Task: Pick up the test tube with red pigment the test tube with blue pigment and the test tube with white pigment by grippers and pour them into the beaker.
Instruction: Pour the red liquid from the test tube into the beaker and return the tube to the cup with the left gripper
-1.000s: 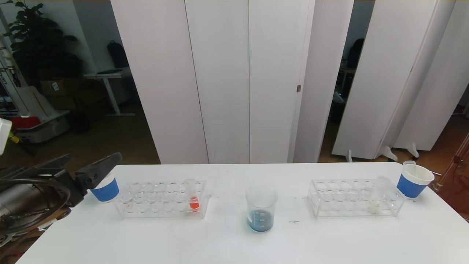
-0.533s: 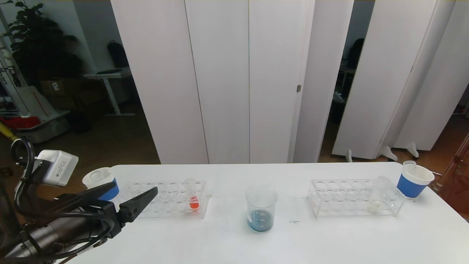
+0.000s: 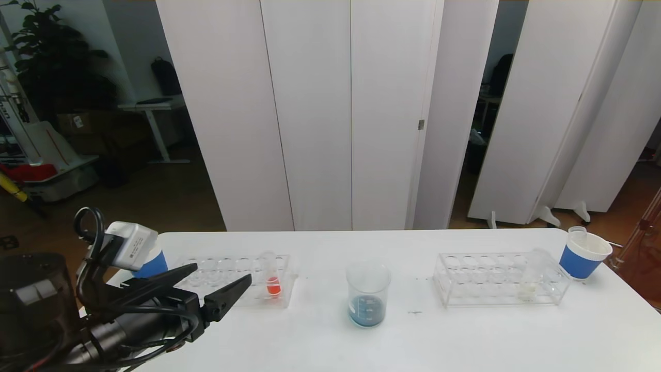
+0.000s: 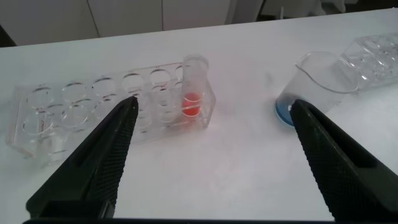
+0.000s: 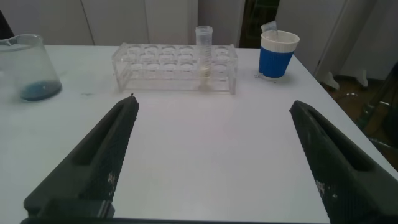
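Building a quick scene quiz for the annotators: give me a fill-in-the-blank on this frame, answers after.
1. The liquid at the bottom of the beaker is ____.
2. The red tube stands in the rack on the robot's ____ side.
3. The left tool, near that rack, has its fingers ____.
4. The white tube stands in the right rack, beside a blue ____.

Answers: blue; left; open; cup
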`<state>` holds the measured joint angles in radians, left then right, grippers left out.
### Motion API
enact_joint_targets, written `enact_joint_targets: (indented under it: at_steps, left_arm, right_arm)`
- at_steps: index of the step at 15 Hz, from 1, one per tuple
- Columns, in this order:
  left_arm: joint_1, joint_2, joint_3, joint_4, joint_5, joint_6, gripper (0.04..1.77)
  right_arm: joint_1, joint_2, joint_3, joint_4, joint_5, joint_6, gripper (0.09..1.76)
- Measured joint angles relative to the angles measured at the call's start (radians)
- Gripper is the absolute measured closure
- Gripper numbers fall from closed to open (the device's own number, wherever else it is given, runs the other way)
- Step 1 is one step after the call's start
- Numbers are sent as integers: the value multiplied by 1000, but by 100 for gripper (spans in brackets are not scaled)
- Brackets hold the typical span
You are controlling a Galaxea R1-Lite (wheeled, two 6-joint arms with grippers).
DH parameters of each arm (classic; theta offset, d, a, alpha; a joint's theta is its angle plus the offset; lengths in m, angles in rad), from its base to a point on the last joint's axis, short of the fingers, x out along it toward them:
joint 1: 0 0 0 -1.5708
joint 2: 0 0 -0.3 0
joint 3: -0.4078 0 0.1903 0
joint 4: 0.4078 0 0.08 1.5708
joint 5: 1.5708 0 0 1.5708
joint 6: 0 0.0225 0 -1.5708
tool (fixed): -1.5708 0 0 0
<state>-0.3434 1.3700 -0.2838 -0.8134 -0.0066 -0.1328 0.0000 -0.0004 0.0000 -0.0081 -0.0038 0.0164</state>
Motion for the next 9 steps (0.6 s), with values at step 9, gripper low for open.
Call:
enact_joint_targets:
  at_steps: [9]
  left_arm:
    - [-19,348,43,-408,99,-67,7]
  right_arm:
    - [0,0,0,0,0,0,10]
